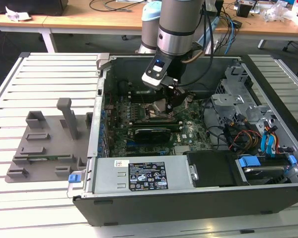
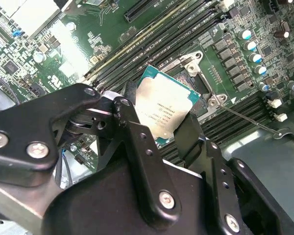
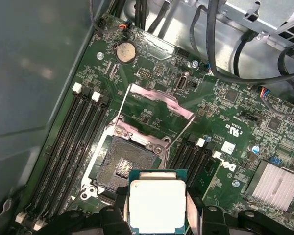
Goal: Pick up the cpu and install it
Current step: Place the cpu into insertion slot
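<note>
My gripper (image 1: 165, 103) hangs inside the open computer case, shut on the cpu (image 1: 159, 105). In both wrist views the cpu (image 2: 167, 105) (image 3: 157, 200) is a flat square chip with a silver top and a thin green rim. It sits between two black fingers (image 2: 132, 120) that press on opposite edges. It hovers tilted just above and beside the black motherboard socket (image 3: 121, 164), apart from it. The socket's metal load frame (image 3: 159, 100) stands swung open, and its pin field is bare. The cpu partly hides the socket (image 2: 201, 81) in the second wrist view.
Memory slots (image 3: 68, 147) flank the socket on both sides. Black cables (image 3: 245, 54) and a finned heatsink (image 3: 274, 186) lie nearby. In the exterior view, a grey plastic holder tray (image 1: 44, 144) rests on the slatted table at the left, and the drive cage (image 1: 243, 94) fills the case's right.
</note>
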Motion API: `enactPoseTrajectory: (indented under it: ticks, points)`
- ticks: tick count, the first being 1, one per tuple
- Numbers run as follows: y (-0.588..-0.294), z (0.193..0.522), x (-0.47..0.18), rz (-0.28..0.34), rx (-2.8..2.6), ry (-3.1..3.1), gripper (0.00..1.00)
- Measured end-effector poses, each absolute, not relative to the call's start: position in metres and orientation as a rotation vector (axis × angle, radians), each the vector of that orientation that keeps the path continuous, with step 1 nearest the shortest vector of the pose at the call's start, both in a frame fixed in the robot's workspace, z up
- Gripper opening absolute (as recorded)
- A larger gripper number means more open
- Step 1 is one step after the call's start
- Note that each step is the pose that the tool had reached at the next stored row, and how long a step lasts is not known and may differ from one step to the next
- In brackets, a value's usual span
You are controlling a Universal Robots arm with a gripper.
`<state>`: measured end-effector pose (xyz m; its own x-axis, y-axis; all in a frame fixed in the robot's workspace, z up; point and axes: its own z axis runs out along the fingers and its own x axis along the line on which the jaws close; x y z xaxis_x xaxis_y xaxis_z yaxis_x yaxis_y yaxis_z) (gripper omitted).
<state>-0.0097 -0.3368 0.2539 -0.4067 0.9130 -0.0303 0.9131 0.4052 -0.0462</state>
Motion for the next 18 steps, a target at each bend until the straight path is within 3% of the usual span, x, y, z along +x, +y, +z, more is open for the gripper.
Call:
enactPoseTrajectory:
  ticks: [18]
  points:
    - [-0.3368,0.2536,-0.0097,-0.087,1.931,2.482,0.55]
